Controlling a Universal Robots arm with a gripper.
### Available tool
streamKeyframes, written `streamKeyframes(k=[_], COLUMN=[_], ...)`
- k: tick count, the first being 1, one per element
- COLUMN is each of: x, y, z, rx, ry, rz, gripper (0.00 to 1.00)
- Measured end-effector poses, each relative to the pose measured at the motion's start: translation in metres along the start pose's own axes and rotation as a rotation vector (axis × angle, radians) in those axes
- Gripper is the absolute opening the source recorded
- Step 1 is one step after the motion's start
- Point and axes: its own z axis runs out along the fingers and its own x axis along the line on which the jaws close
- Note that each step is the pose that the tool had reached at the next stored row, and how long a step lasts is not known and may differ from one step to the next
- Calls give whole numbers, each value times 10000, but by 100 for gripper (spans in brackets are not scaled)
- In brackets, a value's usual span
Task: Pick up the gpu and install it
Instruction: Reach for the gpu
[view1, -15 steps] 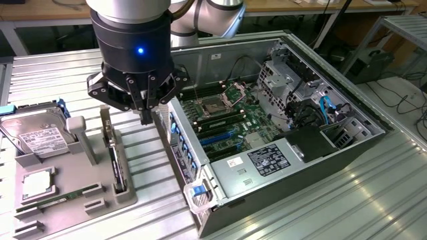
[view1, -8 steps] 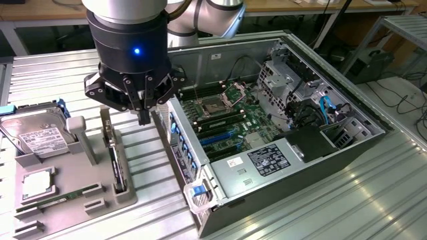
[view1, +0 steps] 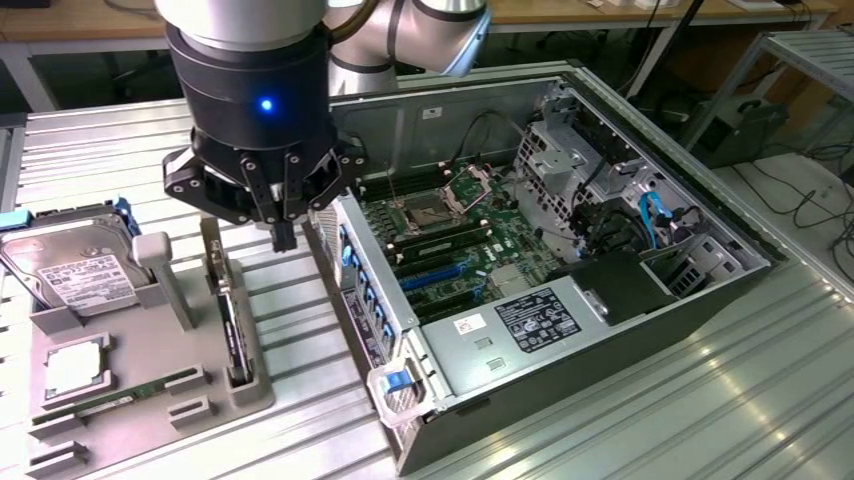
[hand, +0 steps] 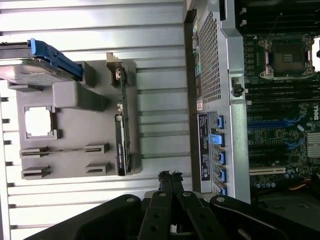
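Note:
The gpu (view1: 235, 335) (hand: 121, 145) is a thin black card standing on edge in a slot of the grey holder (view1: 247, 395) (hand: 70, 165), with its silver bracket toward the far end. My gripper (view1: 283, 238) (hand: 169, 176) hangs above the ribbed table, between the holder and the open computer case (view1: 561, 310). Its fingers are shut together with nothing between them. It is beside and well above the gpu's near end, not touching the card. The motherboard (view1: 454, 230) (hand: 280, 100) lies exposed inside the case, with blue expansion slots (view1: 434, 272) (hand: 267, 123).
The holder also carries a silver hard drive (view1: 74, 265) (hand: 25, 67) with a white label, a square CPU (view1: 76, 362) (hand: 39, 121) and a slim memory stick (view1: 120, 397) (hand: 50, 150). The case's rear wall (view1: 367, 300) (hand: 210, 100) stands close to the gripper.

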Motion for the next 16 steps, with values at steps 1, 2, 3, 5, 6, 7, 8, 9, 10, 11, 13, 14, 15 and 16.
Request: streamKeyframes(k=[1,2,3,5,6,7,8,9,10,11,13,14,15,16], x=[3,5,6,10,13,16,18,19,20,21,26,29,31,32], y=[0,0,0,-1,-1,-1,-1,-1,-1,-2,-2,-2,-2,-3], z=[2,4,5,8,9,12,13,14,15,16,20,23,25,26], rx=[0,-1,-1,-1,0,0,-1,0,0,0,0,0,0,0], ry=[0,1,1,1,2,2,2,3,3,4,6,7,8,9], rz=[0,0,0,0,1,0,0,1,0,0,0,1,1,0], gripper=[11,11,11,11,11,11,11,11,11,11,11,11,11,11])
